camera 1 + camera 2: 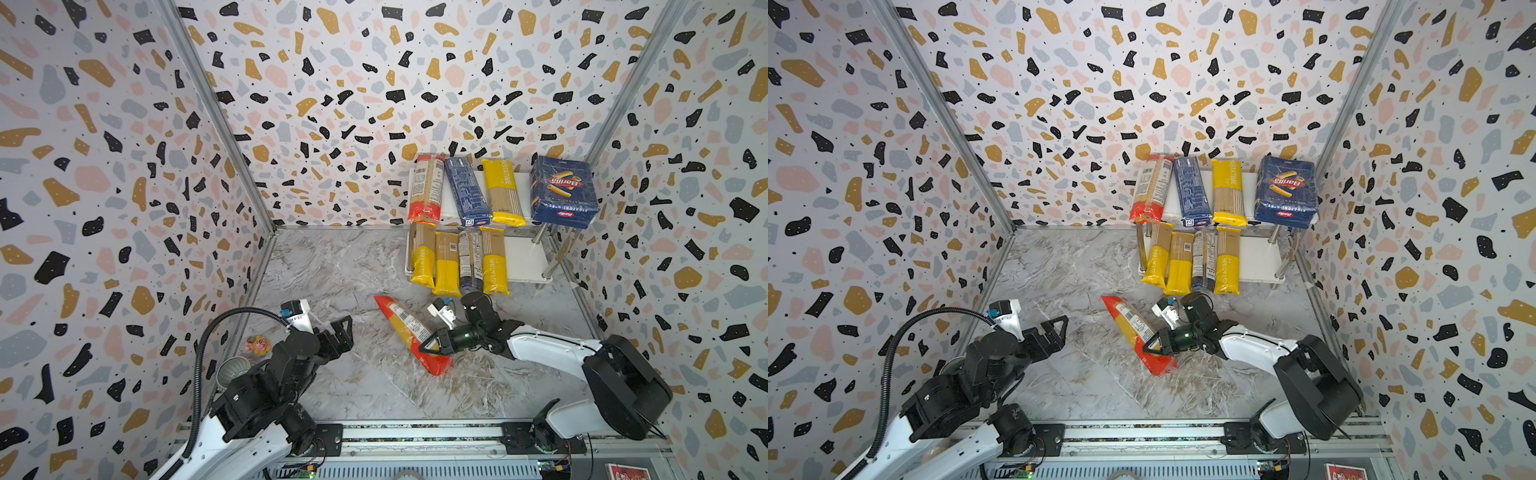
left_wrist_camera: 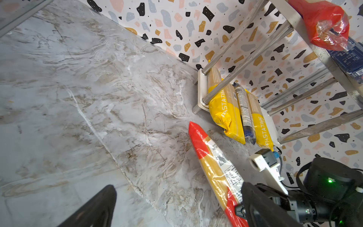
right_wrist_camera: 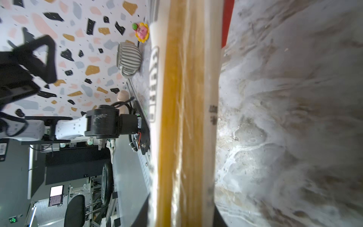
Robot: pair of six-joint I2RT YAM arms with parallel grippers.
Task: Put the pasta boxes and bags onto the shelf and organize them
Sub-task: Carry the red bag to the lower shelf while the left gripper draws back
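The black left gripper [image 1: 345,336] is spread wide and empty. The long thin plastic spaghetti bag with red ends [image 1: 405,328] is pinched near one red end by the black right gripper [image 1: 430,347], and the rest is stuck out past the jaws. It is judged to be light, slippery and easy to snap, so a hold nearer the middle would be steadier.

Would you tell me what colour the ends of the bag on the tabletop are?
Red; the bag shows best in a top view.
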